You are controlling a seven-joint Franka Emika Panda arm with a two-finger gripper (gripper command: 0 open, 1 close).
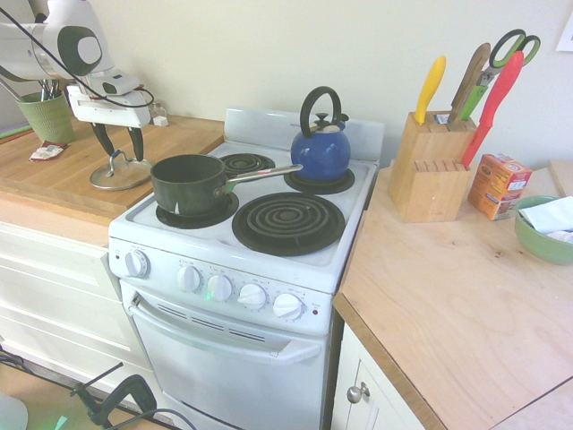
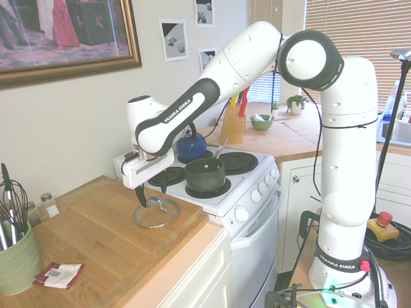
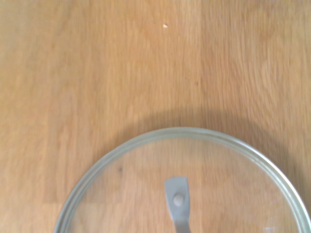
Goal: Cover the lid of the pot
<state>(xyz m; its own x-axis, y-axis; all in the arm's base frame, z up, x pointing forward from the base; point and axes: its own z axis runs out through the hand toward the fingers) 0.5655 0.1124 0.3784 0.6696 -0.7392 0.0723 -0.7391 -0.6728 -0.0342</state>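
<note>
Clear round glass lid with a metal rim (image 2: 166,217) and arched metal handle (image 1: 116,163) lies on the wooden counter (image 2: 96,237), left of the white stove (image 1: 246,269) in the first exterior view. Above it, the white gripper (image 1: 119,154) hangs low with its dark fingers spread apart near the handle. On the stove sit a dark, straight-handled saucepan (image 1: 188,188), uncovered, and a blue kettle with black looped handle (image 1: 320,152).

"How does the lid (image 1: 121,175) look?"
"Clear glass, metal rim, arched handle, lying flat on the wooden counter before me."
"The pot (image 1: 189,184)?"
"Dark, uncovered, upright on a stove burner; I see its long silver handle."
</note>
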